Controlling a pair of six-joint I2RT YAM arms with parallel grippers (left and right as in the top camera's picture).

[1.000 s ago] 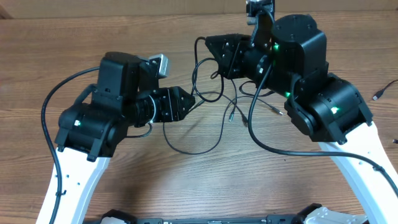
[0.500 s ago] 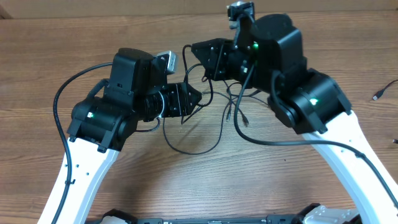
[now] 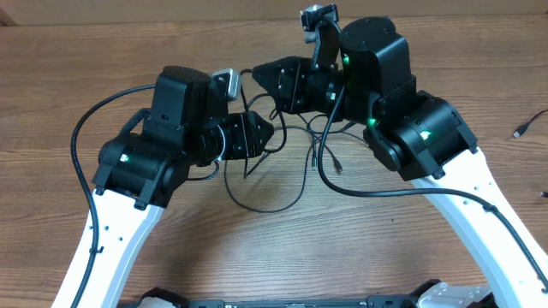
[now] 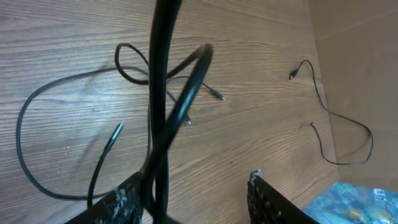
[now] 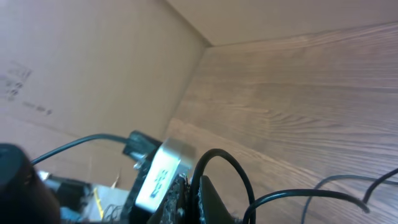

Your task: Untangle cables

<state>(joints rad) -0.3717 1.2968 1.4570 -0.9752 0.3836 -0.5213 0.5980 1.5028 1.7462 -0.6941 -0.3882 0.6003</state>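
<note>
Untangling incomplete: thin black plug-ended cables (image 3: 265, 210) looped tog. on wooden surface (image 3: 282, 265); R pincer (image 5: 194, 190) clamps one, L pincer (image 4: 193, 193) half-wide, empty.

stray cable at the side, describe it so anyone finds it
On the brown wooden table, look past the right arm to its right edge. The thin black cable with a small plug lies alone, apart from the tangled black cords.
</note>
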